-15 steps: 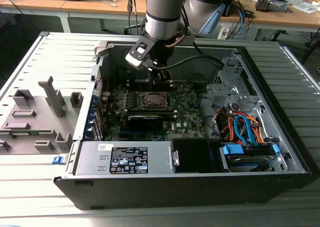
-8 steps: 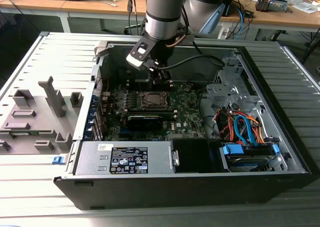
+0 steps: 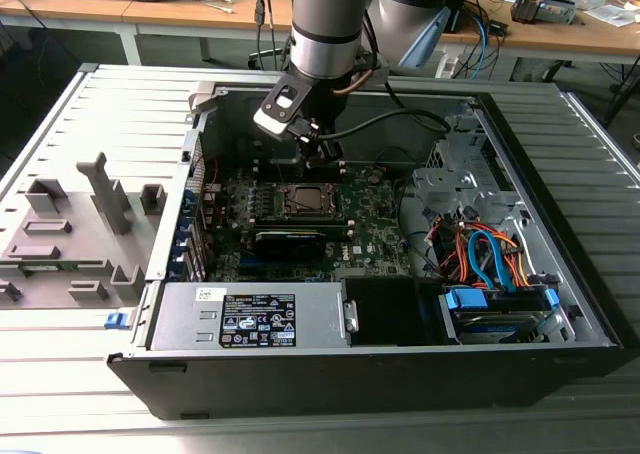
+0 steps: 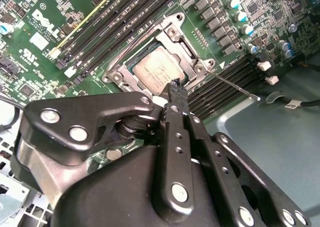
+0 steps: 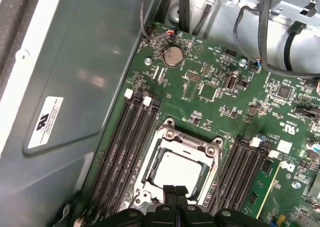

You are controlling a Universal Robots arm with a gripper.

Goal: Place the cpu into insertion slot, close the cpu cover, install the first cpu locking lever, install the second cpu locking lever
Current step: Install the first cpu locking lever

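Exterior view sits high and well back, looking down on the whole open computer case [image 3: 380, 359] lying on the desk [image 3: 60, 114]. The second wrist view hangs close over the motherboard [image 4: 50, 17], peering past the tool [image 4: 175, 87]. The first wrist view looks steeply down over the tool's [image 5: 175, 191] tips. All three share the insertion slot [image 3: 305, 199] [image 4: 172, 32] [image 5: 190, 137], which looks tiny from outside and large from the wrist.

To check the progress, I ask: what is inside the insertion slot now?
The cpu lies inside the insertion slot, its silver-grey top showing. The end effector covers part of one edge of it. What is under the cpu cannot be seen.
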